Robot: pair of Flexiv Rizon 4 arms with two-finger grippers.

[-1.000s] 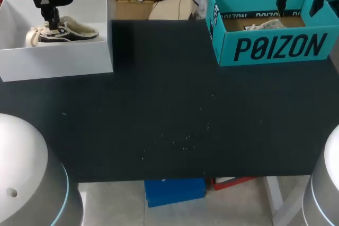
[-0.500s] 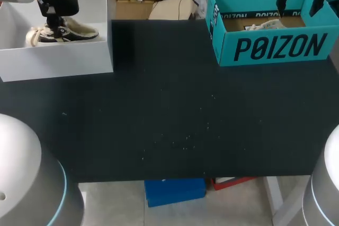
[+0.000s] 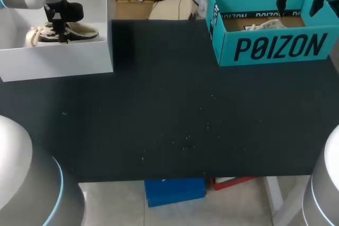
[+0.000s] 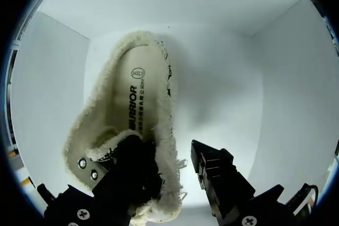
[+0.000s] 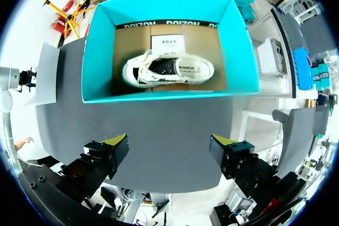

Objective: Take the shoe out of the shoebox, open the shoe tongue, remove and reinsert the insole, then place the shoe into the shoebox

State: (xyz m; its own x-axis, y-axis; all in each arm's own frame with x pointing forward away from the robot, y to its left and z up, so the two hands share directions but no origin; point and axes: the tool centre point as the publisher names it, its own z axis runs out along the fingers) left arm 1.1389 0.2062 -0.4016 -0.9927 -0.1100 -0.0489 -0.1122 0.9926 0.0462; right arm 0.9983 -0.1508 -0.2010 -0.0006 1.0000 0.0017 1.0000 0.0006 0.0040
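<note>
Left gripper [image 4: 169, 157] is down inside the white shoebox [image 3: 58, 59] at the table's [image 3: 169, 109] 10 o'clock; jaws apart, one finger sunk into the mouth of the shoe [image 4: 132, 99], the other just outside its fleecy side wall, a sliver of gap there, so not clamped yet; shoe lies flat on the box floor, insole in place

Right gripper [image 5: 170, 149] hangs over the table by the teal box [image 5: 159, 98] at 1 o'clock, jaws wide and holding nothing; second shoe [image 5: 168, 69] lies in it

Risks as I see them: closing pinches only soft collar fleece, so the shoe may slip or swing toe-down on the lift; a swinging toe could catch the box wall and drag the light box along; the inner finger may press on the insole or tongue and shift them early
</note>
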